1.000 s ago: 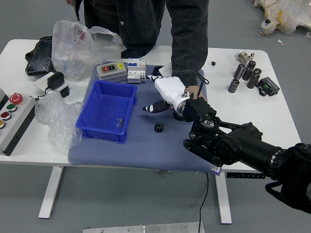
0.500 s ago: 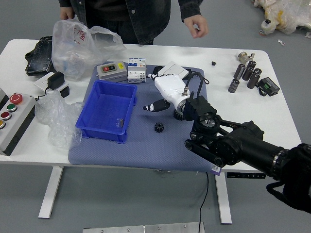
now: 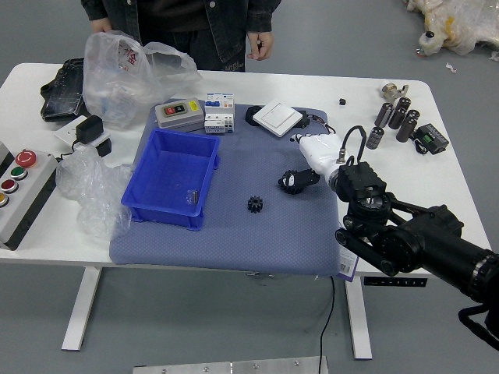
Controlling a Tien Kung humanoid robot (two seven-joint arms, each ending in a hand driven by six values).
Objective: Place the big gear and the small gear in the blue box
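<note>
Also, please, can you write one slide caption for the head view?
Robot's right hand at the big gear, small gear outside the blue box.

The robot's right hand [image 3: 321,158] is open over the right part of the blue mat [image 3: 234,245], a dark digit reaching over the big gear [image 3: 290,188]; whether they touch is unclear. The small gear [image 3: 255,204] lies on the mat between the big gear and the blue box [image 3: 168,179], outside the box. Across the table [image 3: 366,89], a person [image 3: 187,39] stands with both hands lowered, one near a plastic bag [image 3: 117,82].
</note>
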